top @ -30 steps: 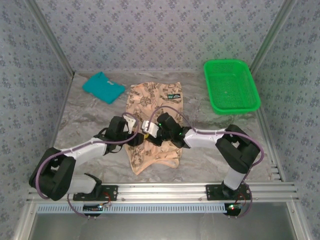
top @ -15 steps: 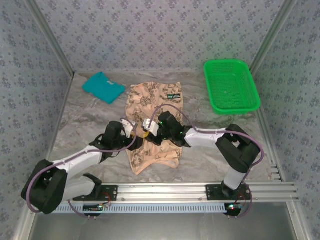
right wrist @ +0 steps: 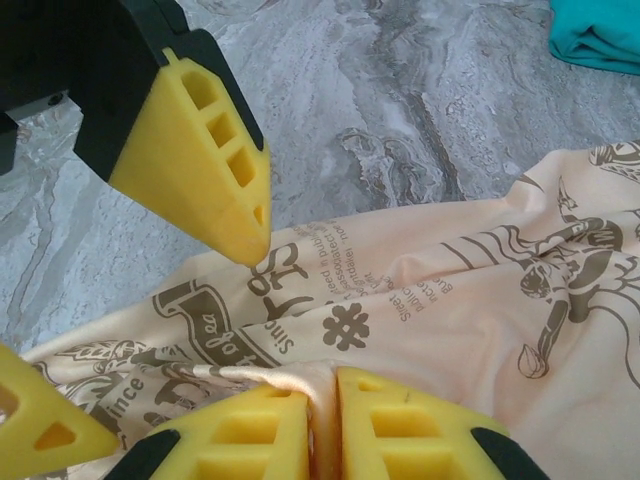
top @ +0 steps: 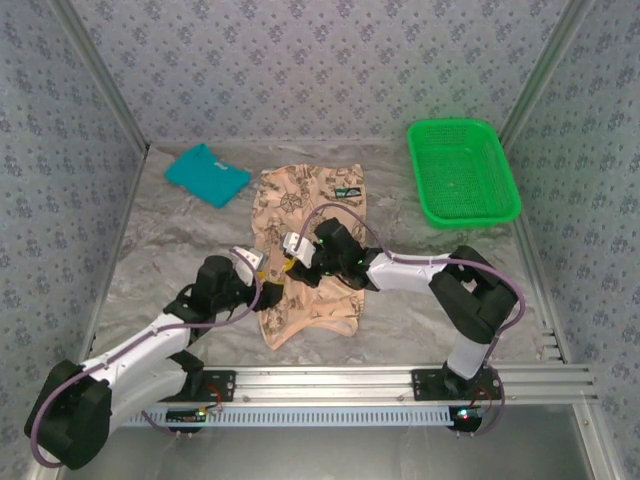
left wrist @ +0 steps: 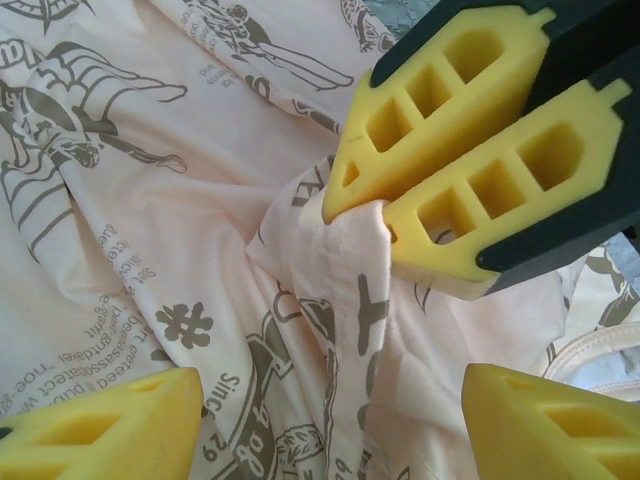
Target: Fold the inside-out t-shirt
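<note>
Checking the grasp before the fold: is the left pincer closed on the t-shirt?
No, the left pincer stands wide open over the t-shirt, clamping no cloth.

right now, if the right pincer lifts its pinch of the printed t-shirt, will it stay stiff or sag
Likely sag: the t-shirt puckers into soft folds where the right pincer nips it. Probably light, since the cloth looks thin. The rest may drag across the table.

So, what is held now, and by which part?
The right gripper pinches the inside-out t-shirt by a raised fold of cloth; the left gripper is open, holding nothing.
</note>
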You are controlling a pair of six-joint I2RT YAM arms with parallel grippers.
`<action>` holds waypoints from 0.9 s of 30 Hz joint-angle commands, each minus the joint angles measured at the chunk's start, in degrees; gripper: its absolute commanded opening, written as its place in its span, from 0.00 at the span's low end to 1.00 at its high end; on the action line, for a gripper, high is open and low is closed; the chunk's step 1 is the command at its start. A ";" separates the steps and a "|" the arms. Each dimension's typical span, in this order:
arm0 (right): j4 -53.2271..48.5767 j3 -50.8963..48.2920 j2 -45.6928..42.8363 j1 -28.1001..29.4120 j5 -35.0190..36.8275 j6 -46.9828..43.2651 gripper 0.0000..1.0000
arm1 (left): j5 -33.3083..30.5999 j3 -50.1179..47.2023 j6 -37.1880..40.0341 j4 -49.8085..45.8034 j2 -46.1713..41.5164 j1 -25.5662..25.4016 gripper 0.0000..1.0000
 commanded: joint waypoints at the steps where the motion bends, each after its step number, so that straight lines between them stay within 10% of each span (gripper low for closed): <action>1: 1.12 1.33 0.83 -0.17 -2.75 0.29 0.16 | -0.23 2.06 1.25 -0.22 3.64 -0.39 0.70; 10: 1.19 -0.15 -0.19 -0.19 -4.29 -0.46 0.18 | 0.50 9.40 3.11 -0.31 13.65 -0.27 0.52; 17: 0.35 -3.14 -4.23 -0.47 -3.06 -2.83 0.30 | 8.71 13.92 5.63 -0.95 16.56 0.89 0.00; 27: 2.22 -17.47 -18.24 5.45 6.39 -14.14 0.43 | 16.66 19.73 -3.06 -11.28 17.85 3.11 0.00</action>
